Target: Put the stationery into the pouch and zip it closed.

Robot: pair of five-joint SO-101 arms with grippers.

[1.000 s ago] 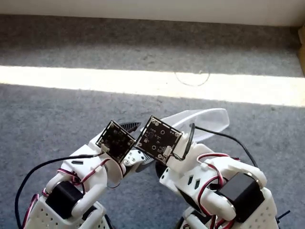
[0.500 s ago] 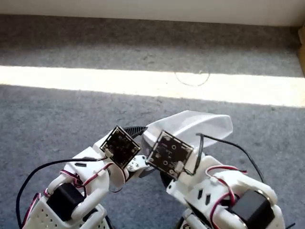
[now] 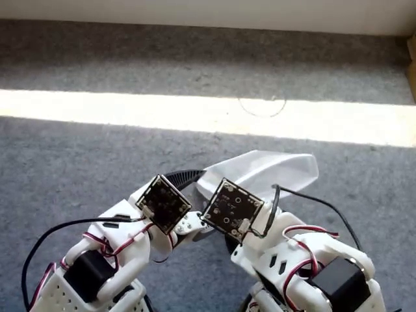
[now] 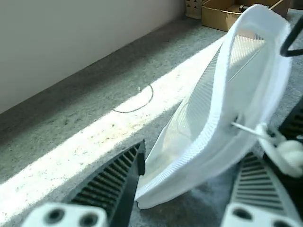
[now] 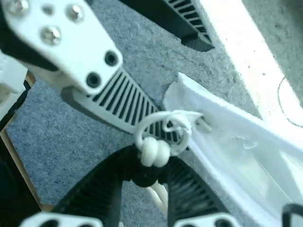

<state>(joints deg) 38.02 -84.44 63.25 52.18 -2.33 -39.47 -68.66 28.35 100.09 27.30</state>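
One pouch (image 3: 266, 170), one zip pull (image 5: 152, 150), two end effectors (image 4: 199, 158) (image 5: 149, 164), one thread loop (image 3: 260, 116).

From above, the camera boards (image 3: 232, 209) hid the pouch's (image 3: 266, 170) near end. Its far end ran off the right wrist view. Its contents I couldn't tell.
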